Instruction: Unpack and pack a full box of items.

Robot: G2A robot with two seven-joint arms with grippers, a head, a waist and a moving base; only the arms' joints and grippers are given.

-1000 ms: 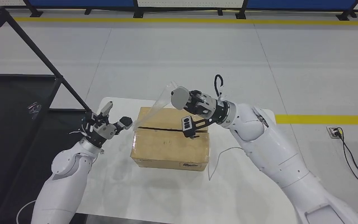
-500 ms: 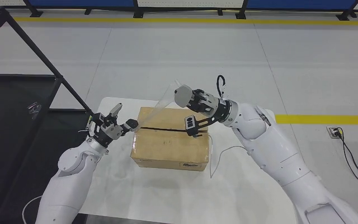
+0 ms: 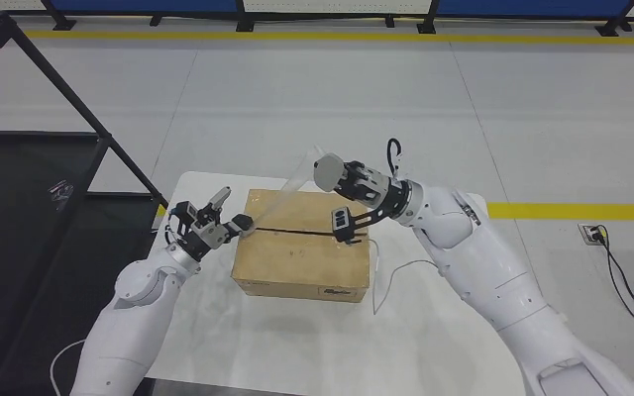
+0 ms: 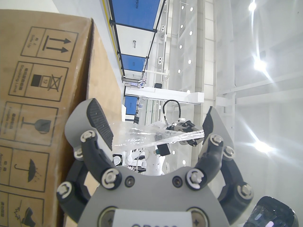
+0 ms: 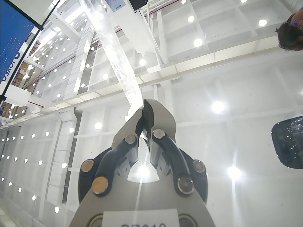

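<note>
The right gripper pinches clear tape, holding it taut above the box just below. The left gripper, spread wide beside the box, straddles the strip's other end.

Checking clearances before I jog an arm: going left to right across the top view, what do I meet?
In order: left gripper → clear tape strip → right gripper → white cable → floor socket. The cardboard box is omitted; it underlies several.

Closed cardboard box, clear tape strip lifted
</note>
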